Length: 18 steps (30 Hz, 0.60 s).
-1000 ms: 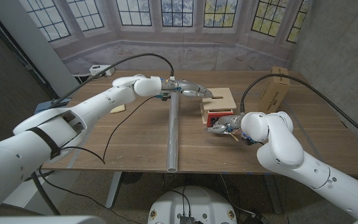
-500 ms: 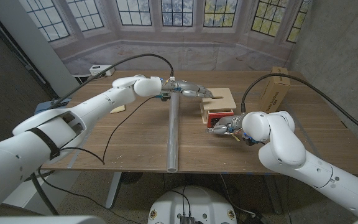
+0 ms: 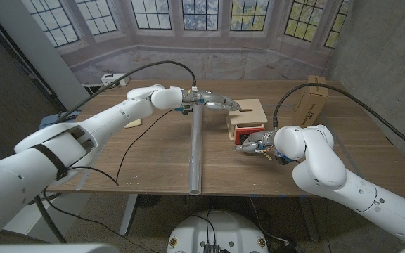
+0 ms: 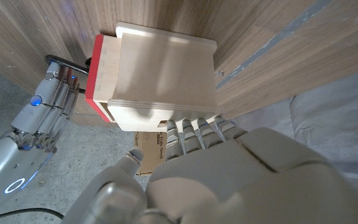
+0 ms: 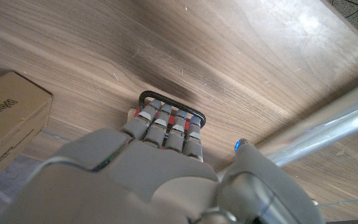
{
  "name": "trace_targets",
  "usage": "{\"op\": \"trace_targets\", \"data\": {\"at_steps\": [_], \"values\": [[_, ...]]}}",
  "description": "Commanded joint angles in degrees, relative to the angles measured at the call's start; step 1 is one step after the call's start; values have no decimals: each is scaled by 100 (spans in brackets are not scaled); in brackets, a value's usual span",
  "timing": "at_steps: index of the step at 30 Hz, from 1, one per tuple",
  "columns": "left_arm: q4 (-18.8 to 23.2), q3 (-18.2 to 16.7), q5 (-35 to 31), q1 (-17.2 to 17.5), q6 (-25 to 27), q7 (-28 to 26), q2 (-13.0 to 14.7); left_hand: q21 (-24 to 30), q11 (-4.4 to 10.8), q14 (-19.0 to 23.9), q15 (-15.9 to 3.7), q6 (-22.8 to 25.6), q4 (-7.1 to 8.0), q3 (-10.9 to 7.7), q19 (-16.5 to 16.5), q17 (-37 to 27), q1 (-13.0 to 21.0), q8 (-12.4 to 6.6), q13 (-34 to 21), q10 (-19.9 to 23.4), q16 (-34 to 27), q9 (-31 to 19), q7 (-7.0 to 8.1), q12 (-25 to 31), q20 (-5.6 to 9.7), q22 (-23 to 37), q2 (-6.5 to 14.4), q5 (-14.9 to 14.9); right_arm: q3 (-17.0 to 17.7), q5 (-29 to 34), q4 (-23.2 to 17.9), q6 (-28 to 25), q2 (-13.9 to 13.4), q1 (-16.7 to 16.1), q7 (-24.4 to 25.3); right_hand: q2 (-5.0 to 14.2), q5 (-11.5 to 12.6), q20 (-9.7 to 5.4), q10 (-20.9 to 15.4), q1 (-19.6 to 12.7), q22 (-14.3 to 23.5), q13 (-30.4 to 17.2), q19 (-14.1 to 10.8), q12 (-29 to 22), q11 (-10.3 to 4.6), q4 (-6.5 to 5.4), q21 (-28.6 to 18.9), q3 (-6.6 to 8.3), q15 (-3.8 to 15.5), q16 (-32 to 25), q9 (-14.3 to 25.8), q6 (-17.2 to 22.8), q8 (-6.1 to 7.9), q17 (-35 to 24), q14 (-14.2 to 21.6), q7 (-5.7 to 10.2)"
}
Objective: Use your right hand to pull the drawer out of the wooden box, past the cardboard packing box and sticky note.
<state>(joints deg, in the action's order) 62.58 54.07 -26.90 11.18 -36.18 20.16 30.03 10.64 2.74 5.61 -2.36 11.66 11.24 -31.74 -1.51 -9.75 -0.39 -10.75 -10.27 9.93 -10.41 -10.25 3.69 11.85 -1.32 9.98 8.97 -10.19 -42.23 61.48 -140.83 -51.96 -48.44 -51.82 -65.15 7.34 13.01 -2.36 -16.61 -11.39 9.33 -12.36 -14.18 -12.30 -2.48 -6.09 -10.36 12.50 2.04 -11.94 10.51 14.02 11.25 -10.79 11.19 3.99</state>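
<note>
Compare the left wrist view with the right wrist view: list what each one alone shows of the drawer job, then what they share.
Left wrist view alone: the wooden box from the side, its red-fronted drawer partly out, and the left robot hand with fingers on the box's top panel.

Right wrist view alone: the right robot hand's fingers curled through the black drawer handle, and the metal tube lying across the table.

Both: the wooden table, the cardboard packing box, the handle and the right robot hand.

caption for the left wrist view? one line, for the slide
Left hand braces the wooden box while the right hand grips the handle of its red-fronted drawer.
</note>
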Motion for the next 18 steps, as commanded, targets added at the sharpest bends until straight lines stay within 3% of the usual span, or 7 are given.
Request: {"op": "trace_targets", "data": {"at_steps": [1,18], "values": [[-80,20,30,-20,-23,13,-20,46,-7,78,6,35,5,29,45,-31,-50,1,-26,59,-40,-14,20,38,-29,19,2,-21,-50,-12,-42,-90,-79,47,-149,2,44,-336,-55,35,18,-29,-34,-14,-6,6,-36,41,345,19,33,42,34,-34,42,-16],[-335,76,74,-98,-143,-15,-109,53,-7,94,13,25,2,75,46,-30,-46,8,-27,64,-33,-14,22,24,-24,18,16,-26,-91,164,-112,-265,-134,70,-418,-1,45,-331,-88,50,18,-33,-44,-21,-16,8,-37,51,354,20,34,62,38,-35,50,-12]]}}
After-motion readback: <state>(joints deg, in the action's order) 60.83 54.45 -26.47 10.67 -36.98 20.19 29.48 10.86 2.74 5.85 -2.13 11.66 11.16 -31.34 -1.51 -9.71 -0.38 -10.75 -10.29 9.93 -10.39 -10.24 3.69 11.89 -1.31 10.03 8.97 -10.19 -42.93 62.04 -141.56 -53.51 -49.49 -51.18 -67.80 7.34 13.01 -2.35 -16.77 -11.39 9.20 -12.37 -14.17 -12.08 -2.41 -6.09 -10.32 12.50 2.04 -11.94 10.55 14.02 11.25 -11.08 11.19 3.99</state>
